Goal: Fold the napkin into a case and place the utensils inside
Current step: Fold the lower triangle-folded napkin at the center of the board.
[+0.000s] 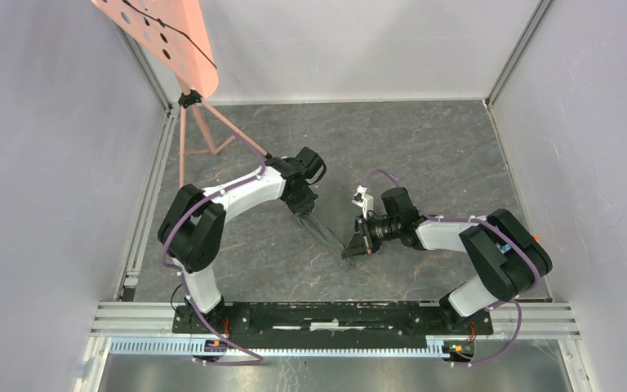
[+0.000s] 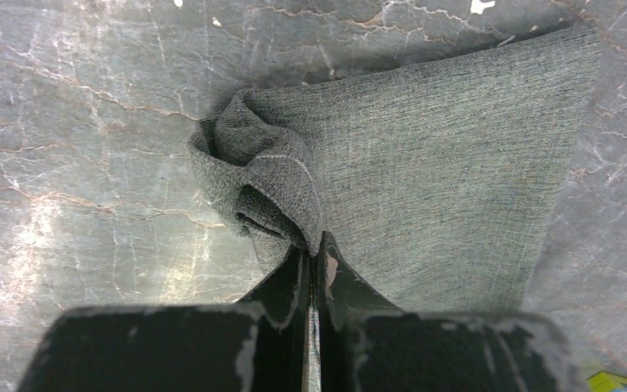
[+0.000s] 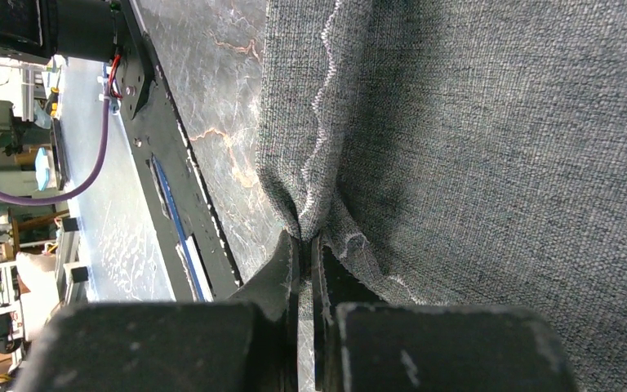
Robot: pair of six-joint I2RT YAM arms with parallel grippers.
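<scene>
Slate floor [image 2: 65,204] underlies the napkin [image 2: 457,163], pinched by left fingers [image 2: 282,287] and right fingers [image 3: 276,273]

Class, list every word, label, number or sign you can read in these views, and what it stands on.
None can be read. The napkin and the pink board bear no lettering; the clutter past the table's edge in the right wrist view is too blurred to tell.

The right tool [image 3: 304,245] pinches the napkin's [image 3: 498,147] stitched hem — jaws closed.
</scene>
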